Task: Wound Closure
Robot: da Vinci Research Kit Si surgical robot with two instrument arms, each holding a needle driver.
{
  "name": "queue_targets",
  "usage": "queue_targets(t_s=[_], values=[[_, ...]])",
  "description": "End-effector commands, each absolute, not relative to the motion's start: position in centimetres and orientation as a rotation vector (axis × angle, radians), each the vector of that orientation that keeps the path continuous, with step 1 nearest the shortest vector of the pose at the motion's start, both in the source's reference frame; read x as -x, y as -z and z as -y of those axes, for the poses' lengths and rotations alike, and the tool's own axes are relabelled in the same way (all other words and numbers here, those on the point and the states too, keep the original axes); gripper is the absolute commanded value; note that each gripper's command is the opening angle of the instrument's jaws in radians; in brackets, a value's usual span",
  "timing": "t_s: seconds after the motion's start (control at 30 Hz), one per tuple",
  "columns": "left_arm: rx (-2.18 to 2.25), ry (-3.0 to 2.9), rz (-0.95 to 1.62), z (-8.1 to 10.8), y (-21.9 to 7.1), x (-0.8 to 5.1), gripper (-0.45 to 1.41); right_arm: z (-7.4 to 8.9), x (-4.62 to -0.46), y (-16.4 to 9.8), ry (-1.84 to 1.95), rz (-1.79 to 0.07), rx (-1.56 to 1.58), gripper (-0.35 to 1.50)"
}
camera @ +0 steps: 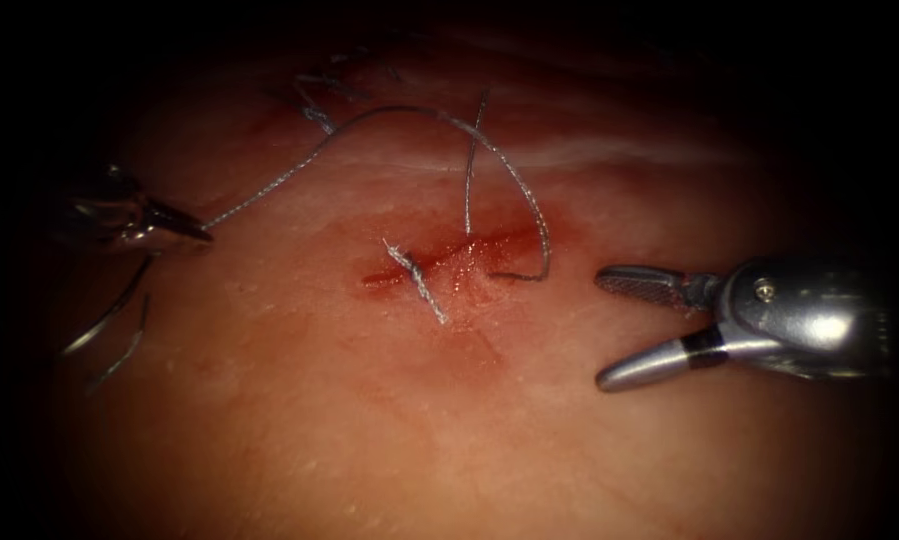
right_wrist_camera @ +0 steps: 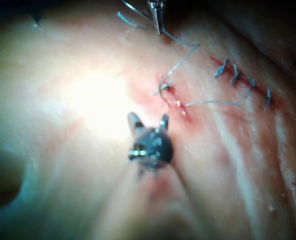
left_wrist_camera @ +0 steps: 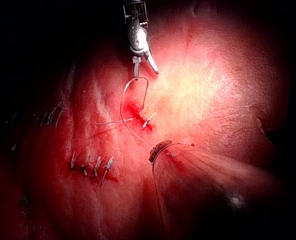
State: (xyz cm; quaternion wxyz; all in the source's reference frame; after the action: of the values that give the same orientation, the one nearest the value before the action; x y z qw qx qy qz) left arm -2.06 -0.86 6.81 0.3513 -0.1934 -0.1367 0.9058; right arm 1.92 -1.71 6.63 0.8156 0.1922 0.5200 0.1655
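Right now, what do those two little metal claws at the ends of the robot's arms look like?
The right tool is shiny silver metal: two slim jaws, one with a cross-hatched inner face, the other with a black band, joined at a rounded hub with a small screw. The left tool is darker polished metal that tapers to a narrow pointed tip.

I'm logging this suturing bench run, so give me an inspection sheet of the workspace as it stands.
Surface: tissue with a short cut and red fluid around it.
Job's things: thread runs from the left tool in an arc over the cut and down into the tissue at the cut's right end. One stitch with cut ends crosses the cut. Needle: below the left tool.
Clutter: a row of older stitches elsewhere on the tissue; a loose strand below the left tool.
Grippers: left tool shut on the thread, left of the cut; right tool open, holding nothing, right of the cut.
Cables: nothing seen.
Surroundings: dark.
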Motion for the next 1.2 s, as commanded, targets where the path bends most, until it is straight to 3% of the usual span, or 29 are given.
queue_targets(t_s=[0.03,0.07,0.1,0.17,0.2,0.23,0.27,0.5,1.2], values=[[0.544,-2.338,0.334,0.8,-6.8,2.11,-0.45,1.5,-1.85,-6.7,-0.377,-1.095,-0.368,0.98],[0.572,-2.335,0.319,0.8,-6.7,2.12,-0.45,1.4,-1.82,-6.7,-0.377,-1.096,-0.359,0.89],[0.608,-2.339,0.294,0.7,-6.6,2.14,-0.45,1.3,-1.80,-6.7,-0.383,-1.105,-0.327,0.59],[0.650,-2.339,0.265,0.7,-6.6,2.17,-0.45,1.2,-1.82,-6.8,-0.388,-1.117,-0.325,0.27],[0.666,-2.339,0.252,0.7,-6.5,2.18,-0.45,1.1,-1.86,-6.8,-0.382,-1.125,-0.325,-0.07],[0.683,-2.335,0.234,0.6,-6.5,2.20,-0.45,1.1,-1.90,-6.8,-0.378,-1.130,-0.316,-0.28],[0.713,-2.327,0.232,0.6,-6.5,2.23,-0.45,1.0,-2.00,-6.9,-0.376,-1.157,-0.305,-0.35],[0.770,-2.324,0.248,0.6,-6.6,2.58,-0.45,0.9,-2.58,-6.9,-0.363,-1.242,-0.296,-0.35],[0.728,-2.405,0.319,1.0,-7.4,3.14,-0.45,1.0,-3.09,-6.6,-0.369,-1.335,-0.289,-0.35]])
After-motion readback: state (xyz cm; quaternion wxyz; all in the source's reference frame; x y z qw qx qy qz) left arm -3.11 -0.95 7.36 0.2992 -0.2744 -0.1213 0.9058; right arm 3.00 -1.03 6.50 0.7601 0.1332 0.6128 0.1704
